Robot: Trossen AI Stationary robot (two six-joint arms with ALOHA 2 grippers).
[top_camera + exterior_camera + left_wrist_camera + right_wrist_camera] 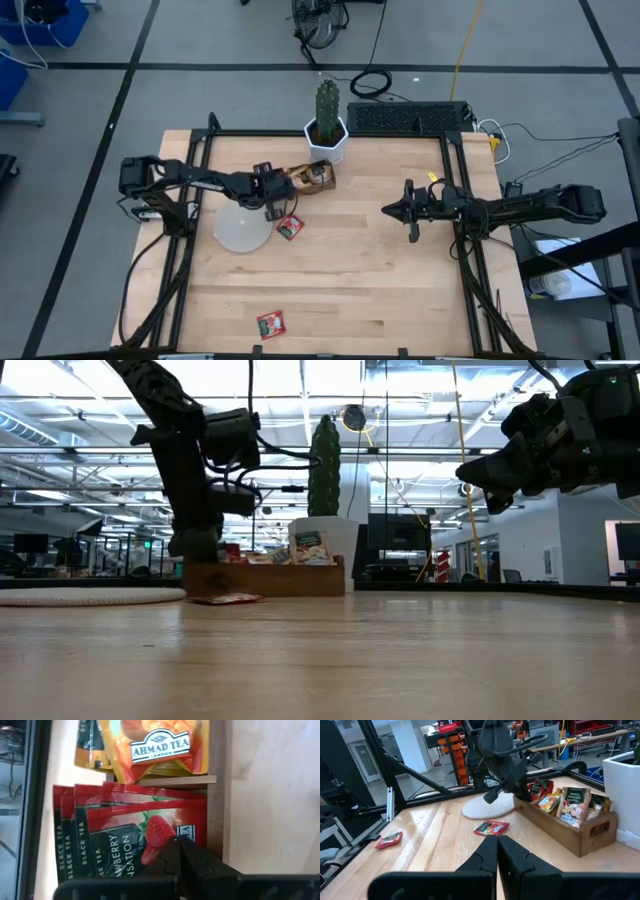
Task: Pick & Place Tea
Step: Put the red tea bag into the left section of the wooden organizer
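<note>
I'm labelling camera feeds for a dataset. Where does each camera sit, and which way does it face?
High view: overhead, straight down on the table; both arms show, left gripper over the tray, right gripper mid-table.
Low view: table-top height, level across to the tray and cactus; arms enter from above.
Left wrist view: looks down into the tray at red sachets; own shut fingers show.
Right wrist view: faces across the table to the tray and left arm; own shut fingers show.
Shared: all four see the tray.
</note>
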